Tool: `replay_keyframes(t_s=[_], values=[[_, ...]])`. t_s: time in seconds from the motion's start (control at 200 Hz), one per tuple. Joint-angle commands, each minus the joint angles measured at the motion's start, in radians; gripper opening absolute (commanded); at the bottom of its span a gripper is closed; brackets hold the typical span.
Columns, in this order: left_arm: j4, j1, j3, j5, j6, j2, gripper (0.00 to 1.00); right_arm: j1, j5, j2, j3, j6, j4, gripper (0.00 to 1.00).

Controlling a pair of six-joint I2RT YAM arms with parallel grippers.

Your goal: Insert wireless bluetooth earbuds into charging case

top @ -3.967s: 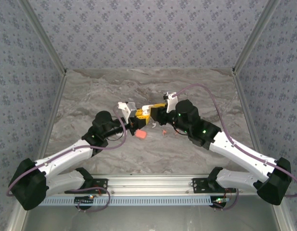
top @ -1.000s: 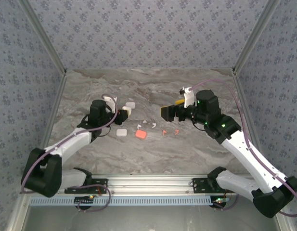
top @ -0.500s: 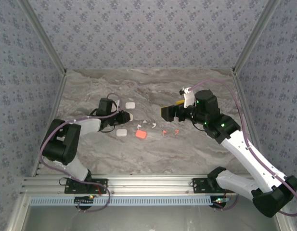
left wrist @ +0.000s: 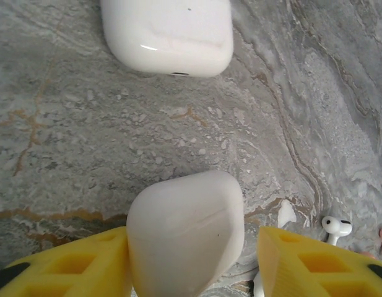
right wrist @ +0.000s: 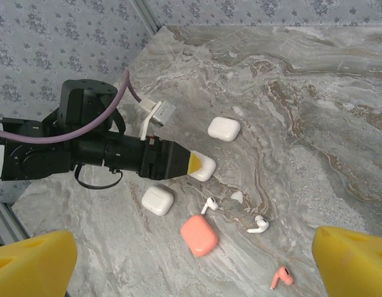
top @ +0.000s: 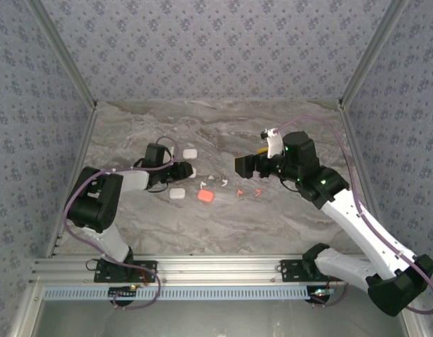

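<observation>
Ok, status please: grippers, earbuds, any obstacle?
Left gripper open around white case, touching one side. Right gripper open, empty. Earbuds loose on table. Nothing blocking them.

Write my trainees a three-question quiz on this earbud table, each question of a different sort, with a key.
1. True or false: the right end effector grips the coral case.
2. How many white cases can be counted in the right wrist view? A) two B) three C) five
3. Fill in: the left end effector straddles a white ____.

Key: 1 false, it is open and empty; 2 B; 3 case.
</observation>
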Motion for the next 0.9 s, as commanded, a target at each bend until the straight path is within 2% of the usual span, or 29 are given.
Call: replay_keyframes(t_s=[0.0, 0.18, 0.355, 0.44, 0.685, 0.81, 0.894], values=[[-0.046, 0.011, 0.015, -0.050, 0.032, -0.056, 0.57, 0.016, -0.011, 0.031, -0.003, -0.040, -0.028, 1.00], [-0.110, 0.026, -0.005, -0.108, 0.075, -0.211, 0.65, 0.115, 0.063, 0.142, 0.020, -0.169, -0.061, 1.00], [-0.181, 0.077, -0.043, -0.141, 0.086, -0.399, 0.74, 0.222, 0.111, 0.335, 0.084, -0.298, -0.058, 1.00], [-0.210, 0.125, -0.069, -0.131, 0.074, -0.483, 0.77, 0.269, 0.118, 0.446, 0.135, -0.369, -0.055, 1.00], [-0.270, 0.265, -0.147, -0.072, 0.031, -0.676, 0.86, 0.402, 0.219, 0.773, 0.353, -0.602, -0.079, 0.88], [-0.294, 0.320, -0.182, -0.050, 0.020, -0.744, 0.89, 0.446, 0.279, 0.925, 0.462, -0.689, -0.103, 0.85], [-0.314, 0.348, -0.196, -0.036, 0.018, -0.777, 0.90, 0.457, 0.272, 0.999, 0.515, -0.725, -0.111, 0.85]])
